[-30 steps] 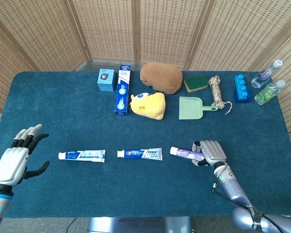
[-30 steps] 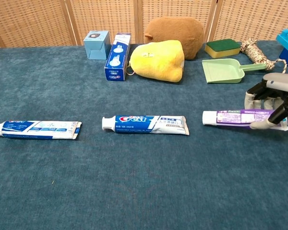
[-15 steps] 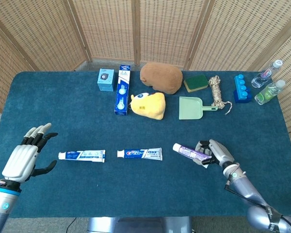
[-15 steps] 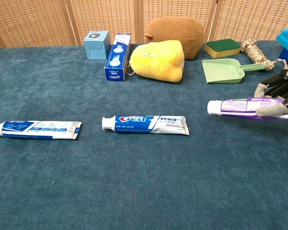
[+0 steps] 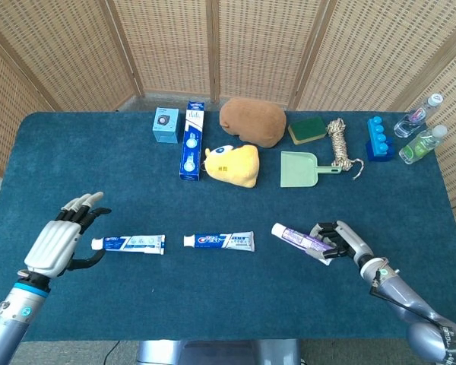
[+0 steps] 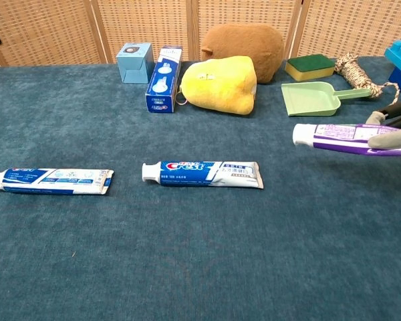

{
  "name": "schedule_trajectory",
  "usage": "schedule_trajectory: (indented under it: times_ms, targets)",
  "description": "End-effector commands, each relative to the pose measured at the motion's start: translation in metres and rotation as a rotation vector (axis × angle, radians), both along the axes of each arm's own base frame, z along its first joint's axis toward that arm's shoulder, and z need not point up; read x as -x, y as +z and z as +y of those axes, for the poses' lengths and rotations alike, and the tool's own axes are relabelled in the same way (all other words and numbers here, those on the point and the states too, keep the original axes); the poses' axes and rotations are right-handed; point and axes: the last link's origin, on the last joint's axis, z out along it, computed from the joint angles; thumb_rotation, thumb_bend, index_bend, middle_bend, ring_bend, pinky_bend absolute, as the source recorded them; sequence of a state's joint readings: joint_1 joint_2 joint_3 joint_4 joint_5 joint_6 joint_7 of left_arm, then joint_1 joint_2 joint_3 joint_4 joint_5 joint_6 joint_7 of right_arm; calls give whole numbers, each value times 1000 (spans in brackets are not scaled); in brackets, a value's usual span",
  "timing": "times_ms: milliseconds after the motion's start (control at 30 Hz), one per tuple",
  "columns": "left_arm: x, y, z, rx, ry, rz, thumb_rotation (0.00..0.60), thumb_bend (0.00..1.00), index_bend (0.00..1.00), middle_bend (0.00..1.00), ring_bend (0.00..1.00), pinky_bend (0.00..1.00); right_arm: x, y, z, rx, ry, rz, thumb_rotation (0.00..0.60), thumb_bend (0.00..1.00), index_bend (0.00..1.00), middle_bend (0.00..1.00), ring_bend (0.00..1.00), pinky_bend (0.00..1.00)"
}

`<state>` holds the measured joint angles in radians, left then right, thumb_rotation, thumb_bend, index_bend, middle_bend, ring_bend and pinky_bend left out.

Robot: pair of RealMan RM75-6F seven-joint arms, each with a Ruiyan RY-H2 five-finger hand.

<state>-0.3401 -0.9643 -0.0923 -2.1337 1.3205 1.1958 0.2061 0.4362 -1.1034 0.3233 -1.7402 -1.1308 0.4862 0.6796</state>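
Head view: right hand grips the purple toothpaste tube, now lifted off the desk where a second ago it lay flat, so pickup looks done; left hand, fingers spread and holding nothing, has moved in toward the leftmost toothpaste tube; chest view: purple tube hangs higher than before, cap end left; Crest tube unmoved.

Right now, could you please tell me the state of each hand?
Left hand: open, fingers apart, holding nothing, beside the blue-and-white toothpaste tube.
Right hand: holding the purple toothpaste tube clear of the table.
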Motion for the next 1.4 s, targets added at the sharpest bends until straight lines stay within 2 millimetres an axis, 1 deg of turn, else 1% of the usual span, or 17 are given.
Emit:
schedule_trajectory:
  times_ms: [33,167,300,367,467,600,733,967,1033,1067,1100,1267,1400]
  targets:
    - [-9,-8,10,40,-45,-11,600,264,201,79,32,85,-4,5,7,-36,-38,-75,600,503,963,736,722,717]
    - [-15,-14,15,67,-75,-22,600,265,201,79,34,92,-9,8,10,-44,-44,-125,600,506,960,736,722,719]
    - [-24,-26,21,117,-111,-41,600,264,202,79,37,108,-16,8,13,-58,-39,-167,600,508,959,736,722,720]
    - [-33,-36,26,177,-135,-67,600,265,202,75,37,108,-22,7,15,-71,-38,-201,600,508,958,736,722,719]
    - [-45,-45,36,234,-161,-98,600,265,203,65,33,88,-29,6,18,-84,-36,-236,600,510,958,736,723,720]
    - [-61,-59,48,292,-195,-132,600,265,210,56,4,40,-34,3,22,-101,-26,-267,600,512,958,736,722,720]
    - [-81,-79,57,365,-216,-195,600,265,221,38,0,2,-41,-5,29,-133,-15,-298,600,513,958,736,722,719]
    - [-107,-102,69,443,-250,-251,600,266,233,18,0,0,-51,-11,32,-166,-1,-338,600,516,958,736,724,719]
    - [-114,-108,71,470,-257,-262,600,277,234,16,0,0,-53,-13,32,-175,-1,-350,600,515,958,735,725,720]
    - [-122,-114,71,498,-270,-267,600,283,234,15,0,0,-57,-15,32,-184,-3,-367,600,515,958,736,725,720]
    - [-125,-118,73,511,-274,-269,600,292,234,14,0,0,-58,-16,32,-188,-7,-377,600,515,958,735,726,720]
    - [-136,-126,76,532,-303,-269,600,302,235,12,0,0,-63,-18,30,-198,-23,-416,600,515,957,735,726,721]
    - [-140,-128,78,525,-314,-274,600,302,236,12,0,0,-64,-17,30,-203,-32,-439,600,515,958,735,727,721]
